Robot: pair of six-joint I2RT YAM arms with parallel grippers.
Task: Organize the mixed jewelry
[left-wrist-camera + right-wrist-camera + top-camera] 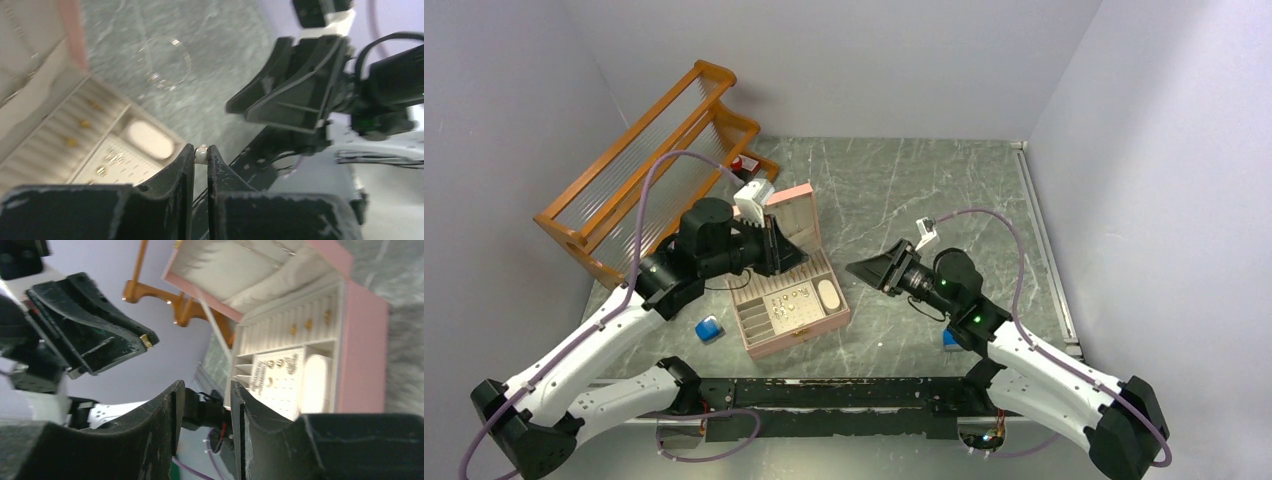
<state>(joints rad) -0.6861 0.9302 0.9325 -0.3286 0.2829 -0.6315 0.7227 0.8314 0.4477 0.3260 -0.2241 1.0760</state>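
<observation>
The open pink box (pixel 776 340) lies in the middle, with tiny gold and silver pieces on its white insert (pixel 790 301). Gold pieces sit in its ring rolls (pixel 82 123) and studs on its panel (pixel 272 365). My left gripper (pixel 776 246) hovers over the back of the box, shut on a tiny pearl-like piece (pixel 200 154) with a gold end (pixel 146 340). A thin wire hoop (pixel 186 62) lies on the table past the box. My right gripper (pixel 856 268) is open and empty (pixel 206 390), right of the box, pointing at the left gripper.
An orange wooden rack (pixel 654 160) stands at the back left. One small blue block (pixel 709 328) lies left of the box and another (pixel 950 340) under the right arm. The box lid (pixel 792 213) stands upright behind the left gripper. Grey walls close in both sides.
</observation>
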